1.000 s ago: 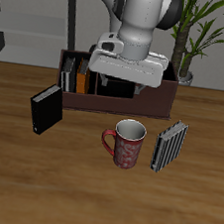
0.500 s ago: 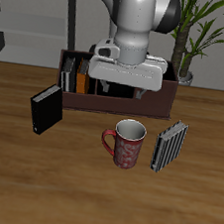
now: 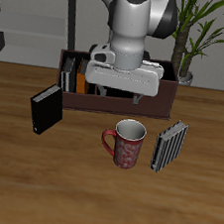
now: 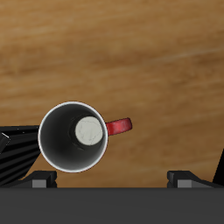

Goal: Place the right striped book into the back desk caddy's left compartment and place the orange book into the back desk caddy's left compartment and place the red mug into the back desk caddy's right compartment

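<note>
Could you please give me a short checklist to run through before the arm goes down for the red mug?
1. Red mug upright, opening up: ok.
2. Mug in the wrist view, handle visible: ok.
3. Gripper holding nothing: ok; open width: cannot tell.
4. Striped book standing apart from the mug: ok.
5. Back desk caddy right compartment free: cannot tell, the arm hides it.
6. Orange book already in the caddy: ok.

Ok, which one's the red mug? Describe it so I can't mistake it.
Start from the long brown caddy at the table's back. The red mug stands on the bare wood in front of it, between the black book and the striped book. It's the only round thing there: mottled dark red, pale inside, looped handle.
</note>
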Controlling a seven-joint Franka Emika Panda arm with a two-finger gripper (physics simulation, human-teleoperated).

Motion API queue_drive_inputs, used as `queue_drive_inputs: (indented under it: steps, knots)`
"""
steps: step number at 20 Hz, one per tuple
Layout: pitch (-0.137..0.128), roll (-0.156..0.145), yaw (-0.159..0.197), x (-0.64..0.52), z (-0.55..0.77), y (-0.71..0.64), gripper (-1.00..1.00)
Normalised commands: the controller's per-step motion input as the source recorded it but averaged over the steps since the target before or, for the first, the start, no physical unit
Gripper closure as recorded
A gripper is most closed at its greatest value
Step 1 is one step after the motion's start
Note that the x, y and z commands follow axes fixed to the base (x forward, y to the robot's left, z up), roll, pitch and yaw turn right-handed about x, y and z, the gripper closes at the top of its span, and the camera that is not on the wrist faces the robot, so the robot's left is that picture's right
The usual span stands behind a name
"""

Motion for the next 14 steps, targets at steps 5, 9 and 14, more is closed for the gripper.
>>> queue_drive_inputs:
  steps: [5,9,14]
  knots:
    - [-0.014,0.017,-0.063,0.05,-0.24,0.02,-1.00]
    - [0.021,0.068,-0.058,0.03,-0.41,0.06,-1.00]
    - [0.008,0.037,-0.026,-0.03,-0.25,-0.02,-1.00]
